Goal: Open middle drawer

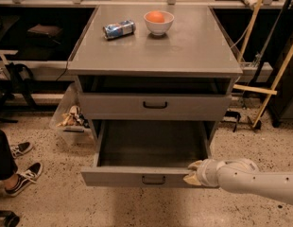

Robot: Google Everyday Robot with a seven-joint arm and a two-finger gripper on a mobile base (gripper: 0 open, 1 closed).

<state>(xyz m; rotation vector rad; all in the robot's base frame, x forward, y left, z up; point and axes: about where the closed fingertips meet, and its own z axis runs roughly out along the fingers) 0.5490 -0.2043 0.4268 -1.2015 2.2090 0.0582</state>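
gripper (193,172) at lower right, against right end of middle drawer (118,177) front, which runs left-right. handle (153,179) lies to its left. grip state: cannot tell.

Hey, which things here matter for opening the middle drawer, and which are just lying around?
For the job: middle drawer, pulled out; its black handle; gripper at the drawer's right front corner.

Just lying about: blue can and white bowl with an orange fruit, on the cabinet top; clear plastic bin beside the cabinet.
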